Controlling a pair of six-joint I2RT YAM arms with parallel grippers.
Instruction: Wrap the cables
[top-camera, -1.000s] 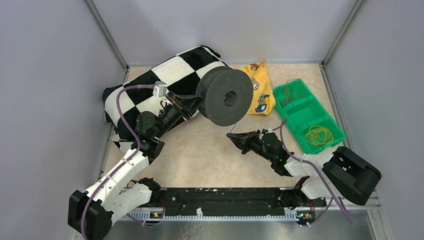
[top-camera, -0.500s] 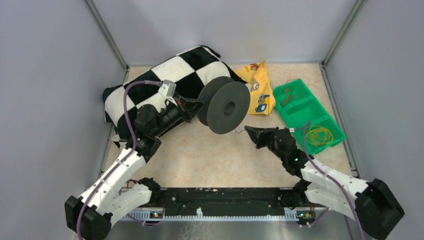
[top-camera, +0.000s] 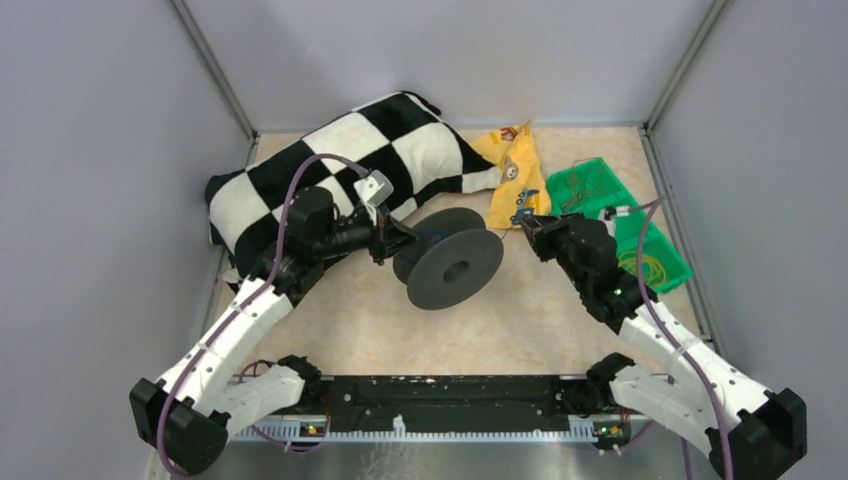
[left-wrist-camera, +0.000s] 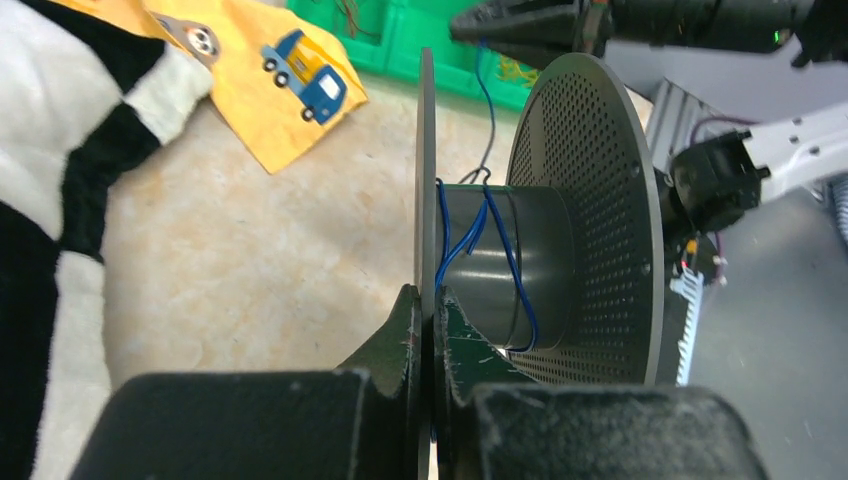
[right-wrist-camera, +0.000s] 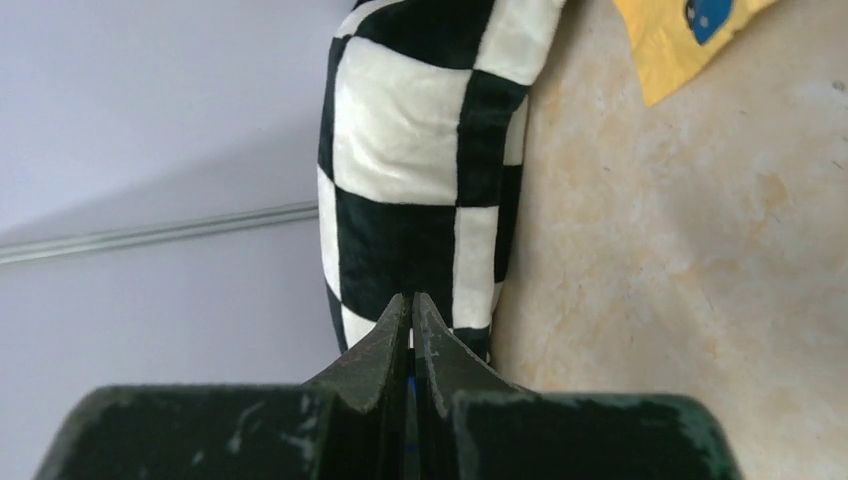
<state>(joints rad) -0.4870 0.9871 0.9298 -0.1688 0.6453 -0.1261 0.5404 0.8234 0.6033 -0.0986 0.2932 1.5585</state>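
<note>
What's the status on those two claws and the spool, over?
Left gripper shut on spool flange. Right gripper shut on blue cable, few turns on core. Checkered pillow close behind left arm, not blocking.

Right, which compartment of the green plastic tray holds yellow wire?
The nearer compartment: a yellow wire coil lies there; the farther compartment holds dark tangled wire.

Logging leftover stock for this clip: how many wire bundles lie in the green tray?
2. A dark bundle in the far compartment of the green tray, and a yellow coil in the near one. The right arm covers part of the tray, so more may be hidden.
</note>
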